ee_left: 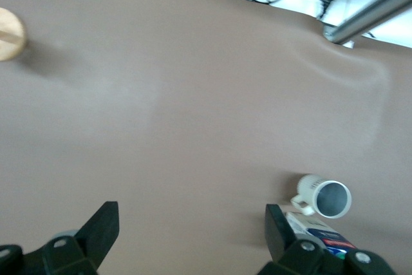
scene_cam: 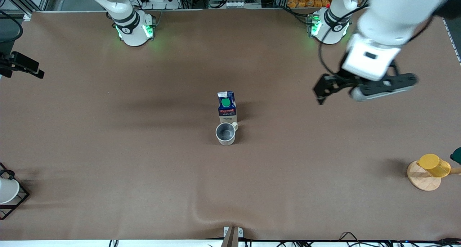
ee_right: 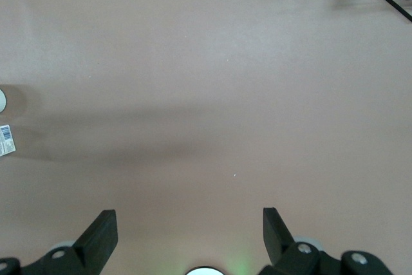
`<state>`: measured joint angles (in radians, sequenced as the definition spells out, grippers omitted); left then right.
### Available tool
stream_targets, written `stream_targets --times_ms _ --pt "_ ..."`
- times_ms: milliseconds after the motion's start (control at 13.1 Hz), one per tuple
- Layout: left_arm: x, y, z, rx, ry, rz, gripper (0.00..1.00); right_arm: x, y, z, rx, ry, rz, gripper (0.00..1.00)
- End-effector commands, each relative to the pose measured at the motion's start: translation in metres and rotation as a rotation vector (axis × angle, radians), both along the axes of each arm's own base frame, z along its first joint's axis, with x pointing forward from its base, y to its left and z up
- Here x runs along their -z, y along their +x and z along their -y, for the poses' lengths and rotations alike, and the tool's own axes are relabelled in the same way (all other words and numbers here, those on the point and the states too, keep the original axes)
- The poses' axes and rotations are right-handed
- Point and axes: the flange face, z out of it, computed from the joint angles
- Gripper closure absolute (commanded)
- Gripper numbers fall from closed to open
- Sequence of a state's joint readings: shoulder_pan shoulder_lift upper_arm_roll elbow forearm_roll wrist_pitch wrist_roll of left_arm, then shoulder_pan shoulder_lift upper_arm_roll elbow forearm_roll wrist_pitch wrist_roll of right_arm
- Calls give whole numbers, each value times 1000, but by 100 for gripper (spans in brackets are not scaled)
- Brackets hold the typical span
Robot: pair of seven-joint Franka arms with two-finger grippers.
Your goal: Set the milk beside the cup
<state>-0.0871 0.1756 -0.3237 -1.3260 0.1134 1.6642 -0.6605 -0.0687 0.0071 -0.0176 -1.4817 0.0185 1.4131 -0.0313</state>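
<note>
The milk (scene_cam: 227,106), a dark blue carton with a green cap, stands upright mid-table. The cream-white cup (scene_cam: 226,133) sits close beside it, nearer to the front camera. My left gripper (scene_cam: 319,95) hangs open and empty in the air over bare table, toward the left arm's end and apart from both. In the left wrist view its open gripper (ee_left: 191,214) looks down on the cloth; the cup (ee_left: 325,196) lies off to one side and the milk (ee_left: 320,233) is partly hidden by a finger. My right gripper (ee_right: 188,218) is open over bare table near its base.
A yellow cup (scene_cam: 434,165) on a wooden disc (scene_cam: 424,178) stands at the left arm's end, near the front. A white cup in a black wire rack (scene_cam: 9,193) stands at the right arm's end. The brown cloth has a wrinkle (scene_cam: 201,214) near the front edge.
</note>
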Motion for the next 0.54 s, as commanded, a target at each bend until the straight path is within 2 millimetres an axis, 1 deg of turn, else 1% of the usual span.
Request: stream_targets --times_ms 0,306,383,459 --pt "-5 -3 -46 3 18 -37 0 -8 -2 -2 6 -11 12 0" --pt "-10 6 -118 21 47 -55 0 -6 -1 -6 -13 -5 9 0" --pt "-7 6 -130 29 52 -72 0 -6 0 -6 -13 -4 9 0" --pt "-7 2 -135 24 49 -83 0 -4 -1 -2 -5 3 2 0"
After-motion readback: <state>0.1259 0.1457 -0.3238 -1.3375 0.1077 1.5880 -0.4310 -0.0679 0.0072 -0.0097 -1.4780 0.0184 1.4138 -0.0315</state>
